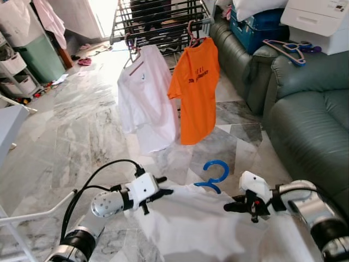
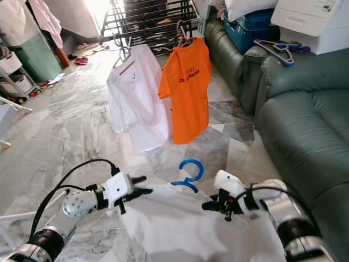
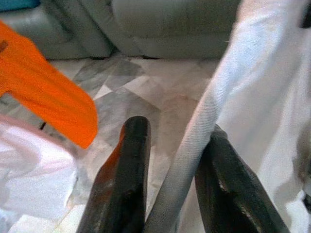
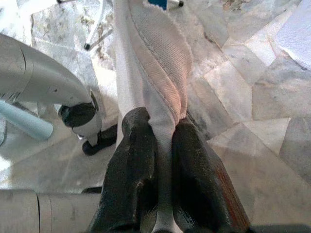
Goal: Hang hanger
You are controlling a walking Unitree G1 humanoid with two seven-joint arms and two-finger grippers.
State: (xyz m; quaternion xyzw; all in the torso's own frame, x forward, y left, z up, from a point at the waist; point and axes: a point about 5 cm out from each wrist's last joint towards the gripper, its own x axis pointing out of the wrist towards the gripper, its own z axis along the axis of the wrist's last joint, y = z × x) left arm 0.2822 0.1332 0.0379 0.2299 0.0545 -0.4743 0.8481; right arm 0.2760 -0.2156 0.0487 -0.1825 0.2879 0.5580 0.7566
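A white shirt on a blue hanger is spread out between my two grippers, low in front of me, with the hanger's hook sticking up. My left gripper is open around the shirt's left shoulder edge. On the other shoulder my right gripper is shut, its fingers pinching a folded seam. The dark drying rack stands across the floor ahead, well beyond both grippers.
A white shirt and an orange shirt hang on the rack's front rail. A green sofa lines the right side, with spare hangers on its arm. A green bin and shelves stand far left.
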